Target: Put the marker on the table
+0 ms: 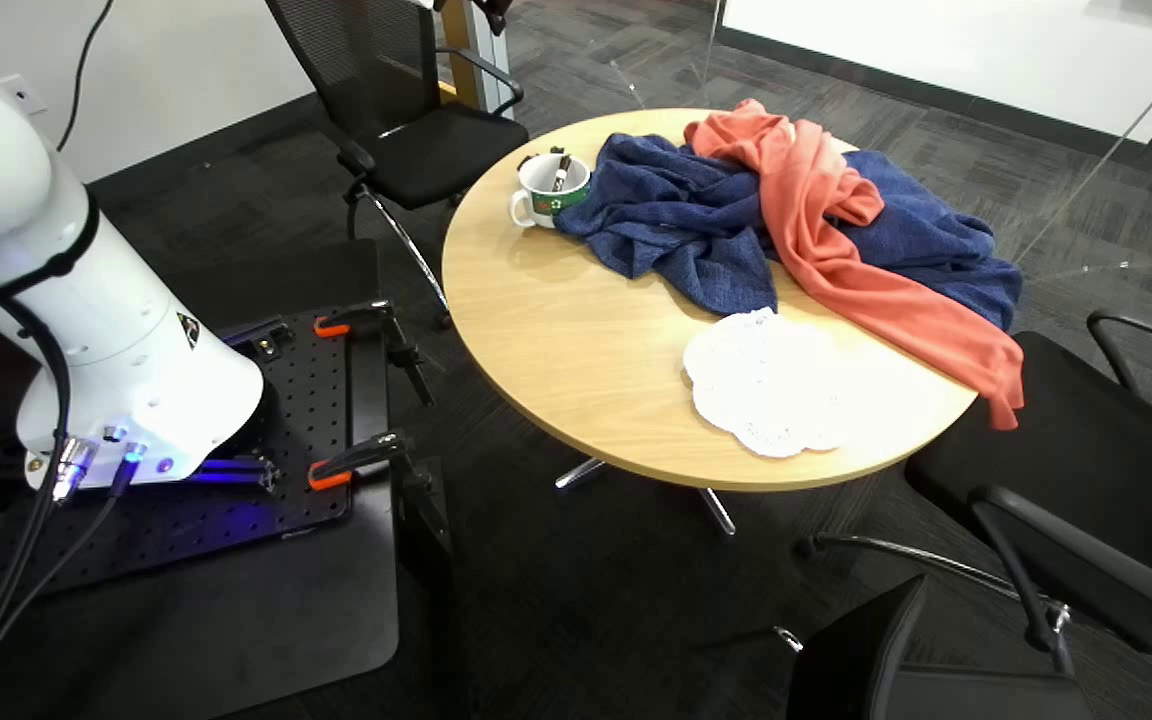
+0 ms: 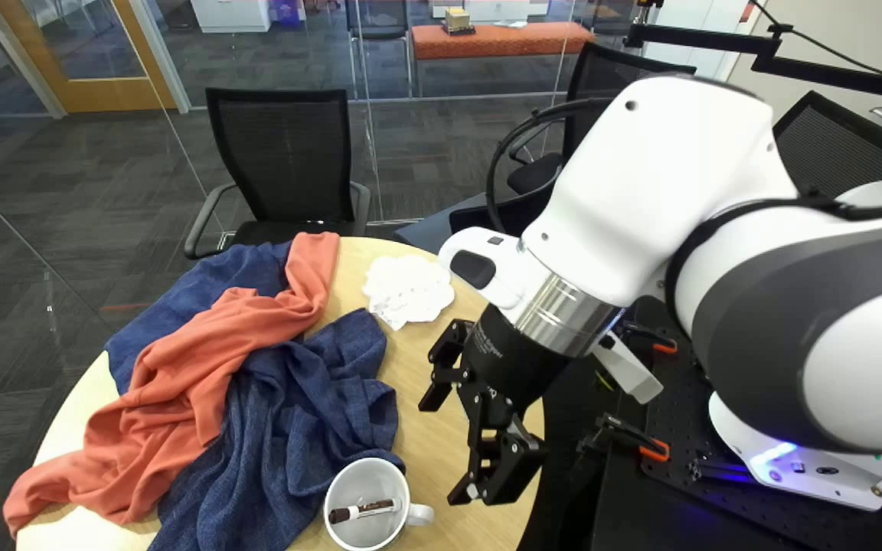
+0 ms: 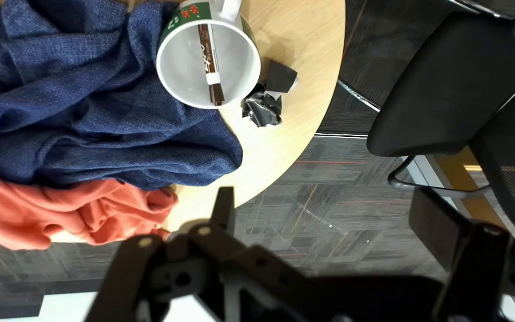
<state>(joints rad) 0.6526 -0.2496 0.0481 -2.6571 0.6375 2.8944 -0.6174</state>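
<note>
Arm base [image 1: 151, 390]: white, on black perforated plate [image 1: 311, 400], clamps [image 1: 361, 455] with orange ends.
Bench [image 1: 556, 330]: round, light tan wood top, metal legs [image 1: 717, 510].
Mug [image 1: 544, 202]: white, green band, upright near bench edge, handle toward picture left.
Marker [image 1: 562, 174]: dark and white, inside mug, tilted.
Blue cloth [image 1: 676, 210]: bunched, right up against mug.
Coral cloth [image 1: 811, 225]: across blue cloth, one end hangs past bench edge.
Scalloped mat [image 1: 761, 385]: white, flat, right side lost in glare.
Chairs [image 1: 451, 150]: black, one beyond mug, one at picture right.
</note>
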